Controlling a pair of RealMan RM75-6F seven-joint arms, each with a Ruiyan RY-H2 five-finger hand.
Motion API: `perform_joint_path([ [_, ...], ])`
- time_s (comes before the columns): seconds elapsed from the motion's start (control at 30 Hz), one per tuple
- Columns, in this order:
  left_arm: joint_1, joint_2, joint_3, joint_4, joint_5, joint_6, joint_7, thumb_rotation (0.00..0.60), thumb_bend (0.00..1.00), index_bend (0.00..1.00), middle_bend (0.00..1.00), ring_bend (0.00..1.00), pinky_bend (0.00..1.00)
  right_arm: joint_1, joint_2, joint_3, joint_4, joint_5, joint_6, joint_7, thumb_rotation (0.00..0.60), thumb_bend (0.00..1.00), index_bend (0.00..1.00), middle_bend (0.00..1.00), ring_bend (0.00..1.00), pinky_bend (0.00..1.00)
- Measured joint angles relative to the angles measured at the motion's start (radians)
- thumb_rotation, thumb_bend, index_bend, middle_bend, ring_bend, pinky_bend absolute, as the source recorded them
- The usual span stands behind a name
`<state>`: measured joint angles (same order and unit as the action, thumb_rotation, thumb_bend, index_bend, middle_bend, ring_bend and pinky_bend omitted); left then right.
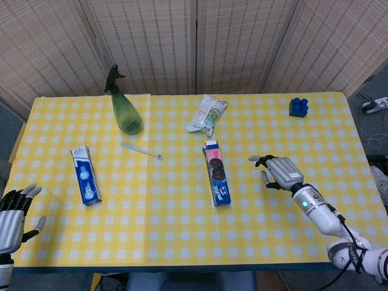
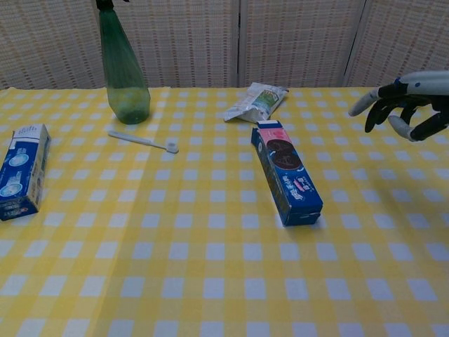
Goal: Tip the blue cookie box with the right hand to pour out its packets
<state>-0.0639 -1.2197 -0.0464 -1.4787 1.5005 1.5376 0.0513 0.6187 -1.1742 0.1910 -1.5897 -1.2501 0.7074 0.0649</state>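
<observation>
The blue cookie box [image 1: 217,173] [image 2: 287,172] lies flat near the table's middle, its long side running front to back, a dark cookie picture on top. My right hand [image 1: 279,171] [image 2: 407,105] hovers over the table to the right of the box, clear of it, fingers spread and holding nothing. Down at the front left corner, off the table's edge, my left hand [image 1: 13,212] is open and empty; the chest view does not show it.
A second blue and white box [image 1: 85,176] [image 2: 19,170] lies at the left. A green spray bottle [image 1: 125,111] [image 2: 123,70], a white toothbrush [image 1: 141,150] [image 2: 143,141], a snack bag [image 1: 207,114] [image 2: 257,101] and a blue toy brick [image 1: 298,107] sit farther back.
</observation>
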Motion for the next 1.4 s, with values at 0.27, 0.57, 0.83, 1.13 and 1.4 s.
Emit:
perform_joint_path([
  [0.27, -0.001, -0.005, 0.002, 0.007, -0.002, -0.008, -0.001, 0.6, 0.33, 0.21, 0.16, 0.16, 0.09, 0.122, -0.127, 0.016, 0.147, 0.085, -0.135, 0.031, 0.6, 0.67, 0.17, 0.3, 0.22, 0.35],
  [0.57, 0.0, -0.009, 0.005, 0.012, -0.002, -0.013, -0.002, 0.6, 0.33, 0.21, 0.16, 0.16, 0.09, 0.206, -0.225, 0.01, 0.264, 0.149, -0.213, 0.02, 0.6, 0.68, 0.17, 0.3, 0.22, 0.35],
  [0.83, -0.001, -0.01, 0.009, 0.013, -0.001, -0.019, 0.0, 0.6, 0.33, 0.21, 0.16, 0.16, 0.09, 0.288, -0.322, 0.014, 0.355, 0.181, -0.247, -0.003, 0.6, 0.68, 0.17, 0.3, 0.22, 0.35],
  [1.13, 0.001, -0.01, 0.009, 0.015, -0.006, -0.022, 0.0, 0.6, 0.33, 0.21, 0.16, 0.16, 0.09, 0.359, -0.395, 0.017, 0.366, 0.176, -0.259, -0.031, 0.6, 0.68, 0.17, 0.3, 0.22, 0.35],
  [1.4, 0.007, -0.005, 0.01, 0.018, -0.01, -0.018, -0.005, 0.6, 0.33, 0.21, 0.16, 0.16, 0.09, 0.357, -0.394, 0.014, 0.288, 0.111, -0.218, -0.018, 0.6, 0.66, 0.17, 0.3, 0.22, 0.35],
])
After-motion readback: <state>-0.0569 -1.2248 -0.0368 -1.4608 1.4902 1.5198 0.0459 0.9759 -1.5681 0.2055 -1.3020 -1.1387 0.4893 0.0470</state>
